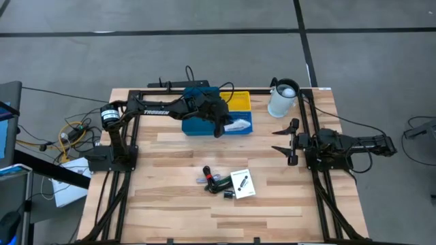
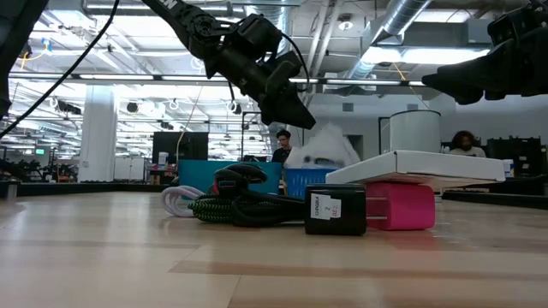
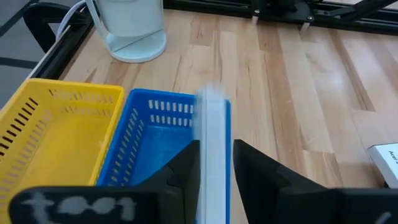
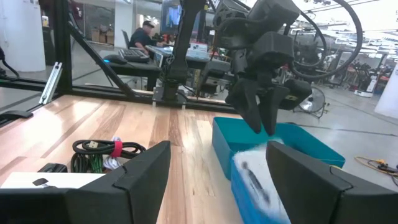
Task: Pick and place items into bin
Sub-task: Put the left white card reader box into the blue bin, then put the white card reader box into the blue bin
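Observation:
My left gripper (image 1: 219, 129) hangs over the blue bin (image 1: 197, 126), pointing down at a slant, its fingers a narrow gap apart. A white card (image 4: 255, 177) shows blurred just below the fingertips, over the bin's inside and apart from them in the right wrist view. In the left wrist view the card (image 3: 213, 143) shows edge-on between the fingers. A second white card (image 1: 242, 184) and the coiled cables (image 1: 216, 182) lie on the table's near middle. My right gripper (image 1: 283, 138) waits open at the table's right.
A yellow basket (image 1: 240, 102) adjoins the blue bin on its far side. The white jug (image 1: 283, 99) stands at the far right corner. A black block (image 2: 336, 210) and a pink one (image 2: 401, 205) lie by the cables. Bare wood lies between bin and items.

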